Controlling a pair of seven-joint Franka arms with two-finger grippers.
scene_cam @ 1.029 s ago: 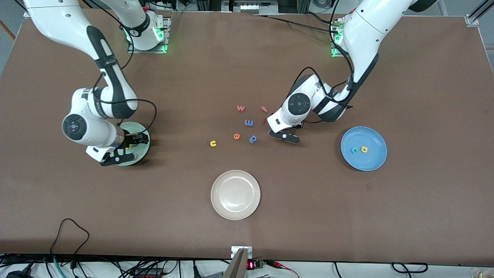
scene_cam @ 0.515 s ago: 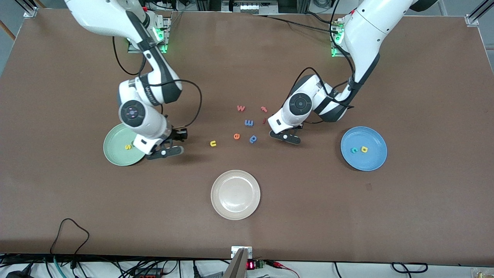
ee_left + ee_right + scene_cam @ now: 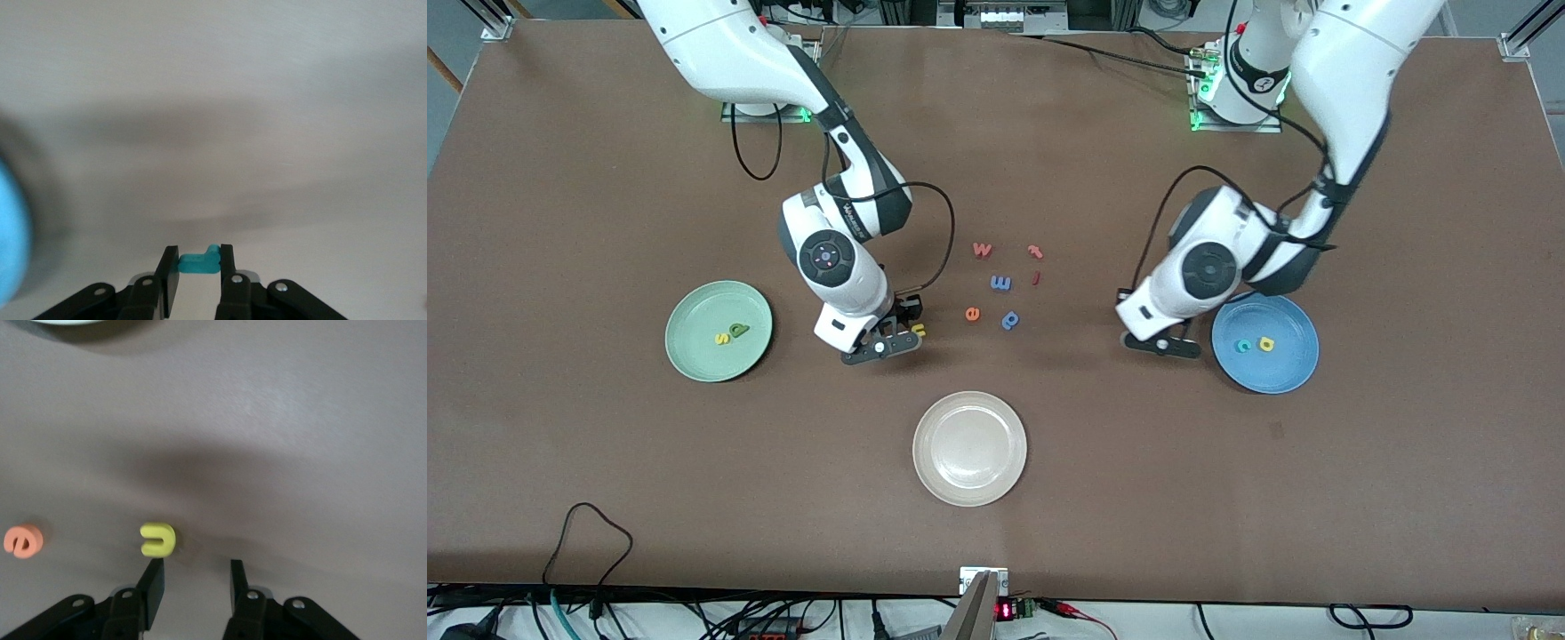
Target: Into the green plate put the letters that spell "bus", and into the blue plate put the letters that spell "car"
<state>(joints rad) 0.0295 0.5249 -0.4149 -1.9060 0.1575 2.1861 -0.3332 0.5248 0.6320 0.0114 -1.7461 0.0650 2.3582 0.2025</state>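
From my station the front view is evenly and brightly lit from overhead; the brown table [image 3: 605, 462] shows a faint pale sheen near its middle, no hard glare. Soft shadows pool on the table under both arms. The cream-white plate [image 3: 969, 449] reads clean and sharp. I see green indicator lights glowing at both arm bases. My left wrist view looks washed out and pale, with a broad diffuse shadow band across the table, and the blue plate [image 3: 10, 233] at its edge is a blurred smear. My right wrist view is dimmer and warmer, with a dark soft shadow above the yellow u [image 3: 158, 539].
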